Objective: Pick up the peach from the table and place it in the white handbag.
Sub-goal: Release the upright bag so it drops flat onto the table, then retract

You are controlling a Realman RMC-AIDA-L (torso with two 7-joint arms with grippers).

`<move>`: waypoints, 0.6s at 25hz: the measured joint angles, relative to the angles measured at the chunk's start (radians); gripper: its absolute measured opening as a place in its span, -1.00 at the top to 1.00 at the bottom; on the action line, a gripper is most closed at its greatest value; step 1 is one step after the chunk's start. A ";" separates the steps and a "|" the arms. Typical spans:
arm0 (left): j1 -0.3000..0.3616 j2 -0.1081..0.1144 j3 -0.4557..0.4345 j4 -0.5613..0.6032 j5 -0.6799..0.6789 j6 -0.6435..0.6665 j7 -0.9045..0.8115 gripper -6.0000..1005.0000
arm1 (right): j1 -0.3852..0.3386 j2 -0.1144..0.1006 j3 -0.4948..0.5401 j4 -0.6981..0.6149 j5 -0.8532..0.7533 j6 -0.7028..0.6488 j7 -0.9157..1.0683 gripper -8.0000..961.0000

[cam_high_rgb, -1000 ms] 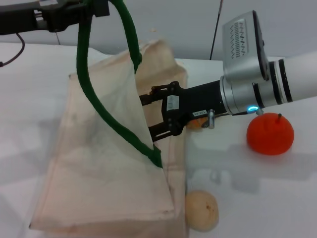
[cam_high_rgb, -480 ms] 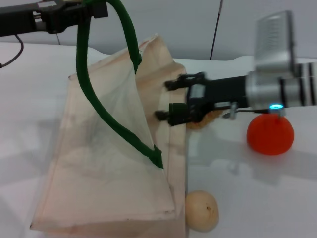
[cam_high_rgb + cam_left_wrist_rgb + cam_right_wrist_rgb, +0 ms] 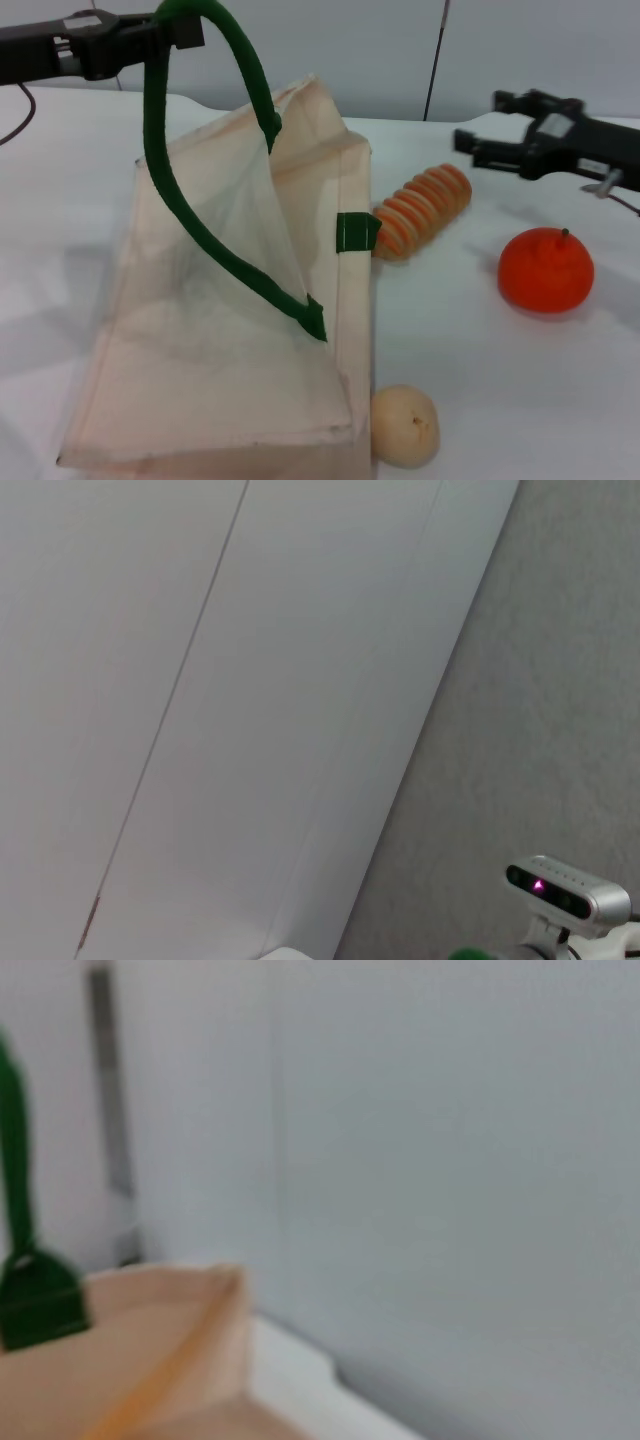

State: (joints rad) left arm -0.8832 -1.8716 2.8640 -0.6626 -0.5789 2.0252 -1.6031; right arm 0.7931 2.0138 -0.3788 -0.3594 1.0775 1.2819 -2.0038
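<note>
The right gripper [image 3: 498, 132] has pulled back from the mouth of the large cream cloth handbag [image 3: 220, 330] to the far right, jaws apart and empty. The peach still shows on the table, at the front right corner of the bag. The left gripper [image 3: 165, 30], at the far left, stays clamped on the dark green looped handle [image 3: 160, 170], holding the bag open. The drop looks done.
</note>
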 joint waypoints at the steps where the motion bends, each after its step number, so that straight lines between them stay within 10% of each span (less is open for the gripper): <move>1: 0.001 0.000 0.000 0.000 0.000 0.000 0.000 0.70 | -0.014 0.000 0.001 -0.005 0.025 0.000 0.000 -0.86; 15: -0.001 -0.007 -0.001 -0.002 -0.023 -0.044 -0.016 0.69 | -0.079 0.000 0.004 -0.020 0.140 -0.015 -0.008 -0.86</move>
State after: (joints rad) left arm -0.8839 -1.8790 2.8625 -0.6650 -0.6022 1.9807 -1.6195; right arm 0.7141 2.0140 -0.3748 -0.3798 1.2172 1.2664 -2.0114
